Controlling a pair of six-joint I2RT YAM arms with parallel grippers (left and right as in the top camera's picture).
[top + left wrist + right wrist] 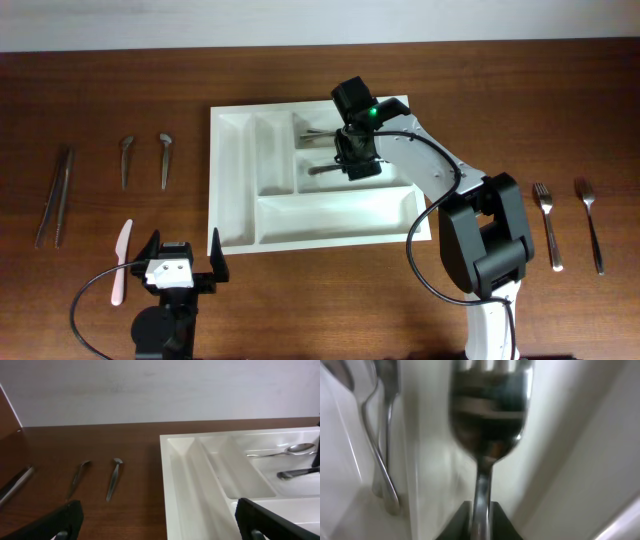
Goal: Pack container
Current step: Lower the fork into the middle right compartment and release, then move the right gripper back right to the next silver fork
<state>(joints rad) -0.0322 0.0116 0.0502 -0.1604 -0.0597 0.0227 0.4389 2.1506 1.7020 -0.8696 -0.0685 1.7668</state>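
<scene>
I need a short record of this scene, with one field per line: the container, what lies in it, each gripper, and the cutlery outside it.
container: white tray, five compartments, mid-table
in container: spoons in the top long compartment
right gripper: over the middle long compartment, handle of the fork between its fingers; grip unclear
left gripper: open, empty, near the table's front edge
left of container: loose spoons, pink knife, long metal pieces
right of container: loose forks
</scene>
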